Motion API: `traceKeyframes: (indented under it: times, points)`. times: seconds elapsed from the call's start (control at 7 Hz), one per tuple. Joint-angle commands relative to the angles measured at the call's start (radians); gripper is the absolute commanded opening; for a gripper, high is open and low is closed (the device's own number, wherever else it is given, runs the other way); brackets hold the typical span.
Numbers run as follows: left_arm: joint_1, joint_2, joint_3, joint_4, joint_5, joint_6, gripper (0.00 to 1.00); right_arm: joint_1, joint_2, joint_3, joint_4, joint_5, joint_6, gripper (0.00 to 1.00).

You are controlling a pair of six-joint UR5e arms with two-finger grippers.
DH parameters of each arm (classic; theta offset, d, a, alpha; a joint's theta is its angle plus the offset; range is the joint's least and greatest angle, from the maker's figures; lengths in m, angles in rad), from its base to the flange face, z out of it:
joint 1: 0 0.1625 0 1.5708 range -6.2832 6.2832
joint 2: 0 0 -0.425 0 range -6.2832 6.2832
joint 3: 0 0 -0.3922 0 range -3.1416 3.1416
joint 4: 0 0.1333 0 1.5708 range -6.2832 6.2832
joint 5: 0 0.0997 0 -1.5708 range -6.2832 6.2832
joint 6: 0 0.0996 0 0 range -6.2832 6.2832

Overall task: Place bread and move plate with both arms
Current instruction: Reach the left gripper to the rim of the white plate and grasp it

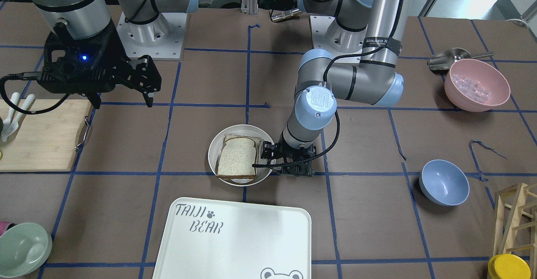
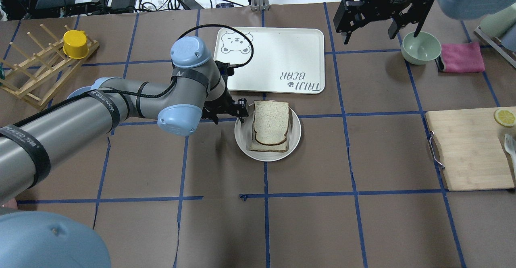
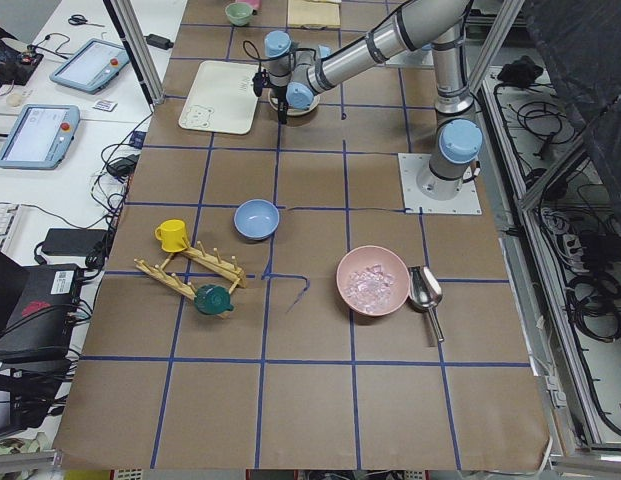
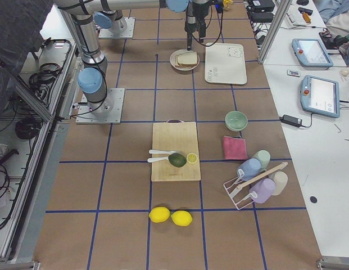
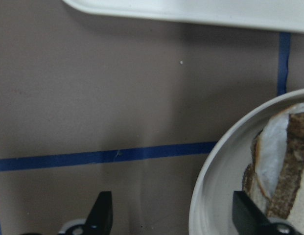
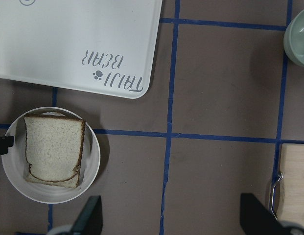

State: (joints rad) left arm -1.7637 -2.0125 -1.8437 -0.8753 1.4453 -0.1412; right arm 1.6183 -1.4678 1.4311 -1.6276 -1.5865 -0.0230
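I see the bread [image 2: 271,122] lying on another slice [image 2: 268,147] in the plate [image 2: 243,137], mid-table, just on the near side of the tray [image 2: 274,54]. My left gripper [image 1: 263,157] sits low at the plate's left rim with its fingers spread astride it, gripping nothing. My right gripper [image 2: 381,28] hangs high at the far right, fingers apart.

Bread [image 2: 271,121] flat in off-white plate [image 2: 243,139]

plate [image 2: 244,139]: off-white, plain; bread [image 2: 271,121]: pale crumb, dk brown crust; tray [image 2: 278,54], 12 o'clock of plate: white, grey lettering + bear print; table [image 2: 363,219]: brown, blue tape grid; bowl [image 2: 420,48]: pale green.
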Motion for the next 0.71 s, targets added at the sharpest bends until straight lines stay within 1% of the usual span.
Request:
traceKeyframes:
  times: [0.0, 0.29, 0.43, 0.57]
  points:
    - [-0.011, -0.023, 0.000, 0.006, -0.009, 0.000, 0.66, 0.000, 0.001, 0.000, 0.000, -0.001, -0.002, 1.00]
    - [-0.014, -0.023, 0.000, 0.009, -0.017, -0.001, 0.66, 0.000, 0.000, 0.000, 0.000, -0.001, 0.000, 1.00]
    - [-0.014, -0.023, 0.001, 0.010, -0.019, 0.006, 0.54, 0.000, 0.001, 0.000, 0.000, -0.001, 0.000, 1.00]
    - [-0.014, -0.022, 0.006, 0.012, -0.055, 0.009, 0.24, 0.000, 0.001, 0.000, 0.000, -0.001, 0.000, 1.00]
